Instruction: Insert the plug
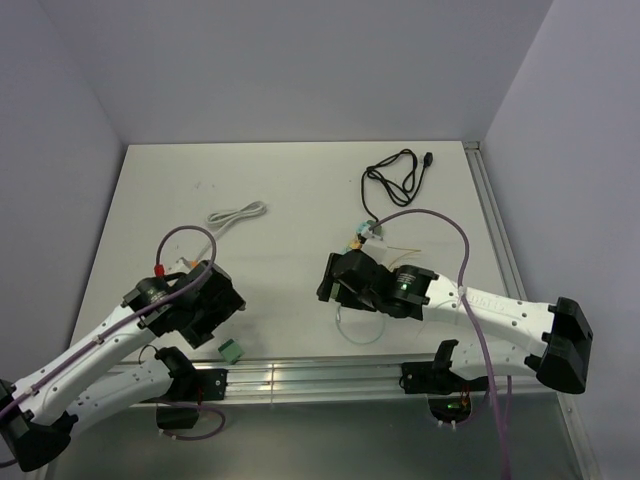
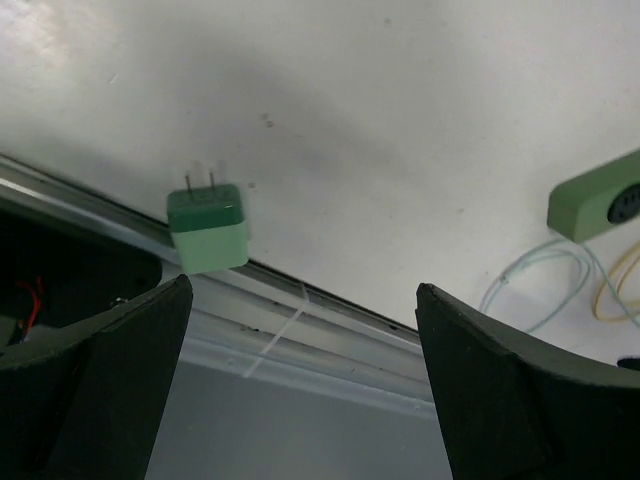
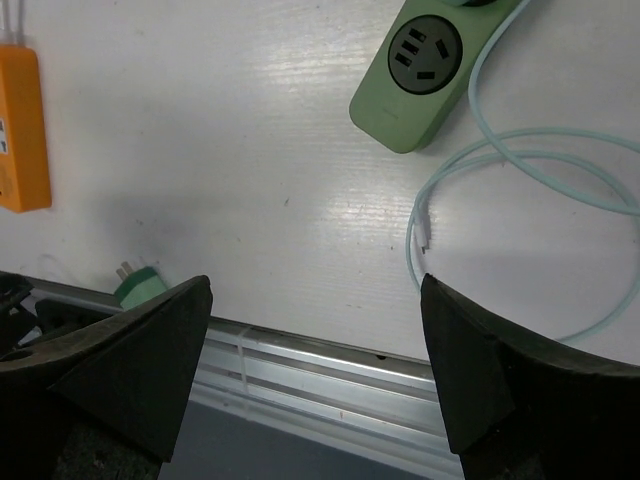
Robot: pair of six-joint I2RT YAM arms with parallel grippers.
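A small green plug [image 2: 207,228] with two prongs lies on the white table by the front rail; it also shows in the top view [image 1: 232,350] and the right wrist view [image 3: 135,283]. A green power strip [image 3: 415,70] with a socket face lies near the right arm; its end shows in the left wrist view [image 2: 597,205]. Its pale blue cable [image 3: 520,190] loops beside it. My left gripper [image 2: 303,300] is open and empty, hovering just behind the plug. My right gripper [image 3: 315,290] is open and empty, over the table below the strip.
An orange block [image 3: 22,130] lies left of the strip. A white cable [image 1: 237,214] and a black cable [image 1: 395,180] lie farther back. An aluminium rail [image 1: 320,375] runs along the table's front edge. Grey walls close three sides.
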